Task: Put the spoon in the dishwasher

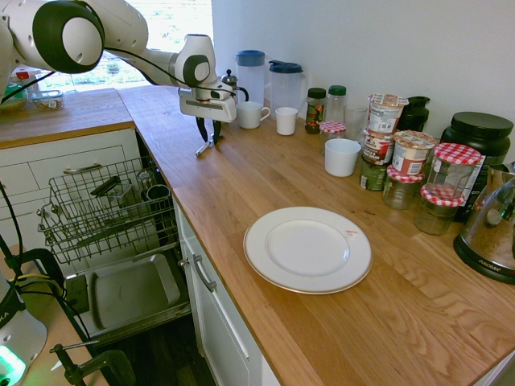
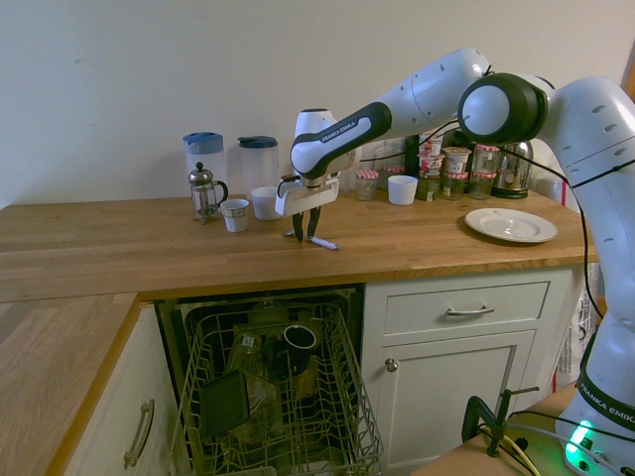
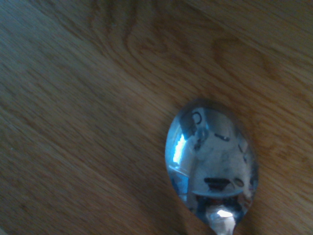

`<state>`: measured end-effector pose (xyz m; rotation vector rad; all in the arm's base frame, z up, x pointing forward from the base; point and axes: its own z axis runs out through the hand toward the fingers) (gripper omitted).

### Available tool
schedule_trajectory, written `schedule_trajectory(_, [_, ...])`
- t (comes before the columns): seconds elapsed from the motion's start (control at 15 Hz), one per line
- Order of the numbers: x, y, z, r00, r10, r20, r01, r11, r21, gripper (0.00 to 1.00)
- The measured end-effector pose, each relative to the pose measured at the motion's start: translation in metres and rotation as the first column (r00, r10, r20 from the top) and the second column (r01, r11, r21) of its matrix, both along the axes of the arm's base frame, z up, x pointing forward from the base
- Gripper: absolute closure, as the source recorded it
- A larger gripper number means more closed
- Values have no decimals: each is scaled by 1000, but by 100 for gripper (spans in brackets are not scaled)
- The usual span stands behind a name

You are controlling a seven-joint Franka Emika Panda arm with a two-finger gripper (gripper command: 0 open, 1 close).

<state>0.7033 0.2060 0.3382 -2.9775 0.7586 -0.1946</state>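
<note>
The wooden worktop (image 1: 322, 338) runs along the wall and turns a corner by the window. Below its front edge the dishwasher (image 2: 278, 397) is seen open, its door (image 1: 133, 293) dropped flat and the dark wire rack (image 1: 105, 213) pulled out above it, with a dark cup (image 2: 300, 337) standing in the rack. White drawers (image 2: 466, 309) adjoin the dishwasher. The white arm (image 2: 437, 94) is stretched over the worktop with its gripper (image 1: 208, 135) pointed straight down near the front edge, above the dishwasher opening. A white plate (image 1: 307, 249) lies toward the front edge, well apart from the gripper. Along the back edge two lidded jugs (image 1: 251, 74), a cafetière (image 2: 204, 191), two white mugs (image 1: 251, 115), a white cup (image 1: 342, 157) and a cluster of jars (image 1: 418, 177) with checked lids are ranged, with a metal kettle (image 1: 495, 233) at the far end. The gripper's jaws are down at the handle of the spoon (image 1: 204, 149); whether the handle is firmly pinched cannot be told. The spoon lies on the worktop directly under the gripper, and its shiny bowl is seen resting on the wood in the wrist view (image 3: 211, 166).
</note>
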Motion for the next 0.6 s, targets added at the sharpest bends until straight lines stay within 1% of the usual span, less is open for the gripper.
schedule_trajectory(0.6, [4, -24, 7, 999, -41, -23, 41, 999, -3, 100])
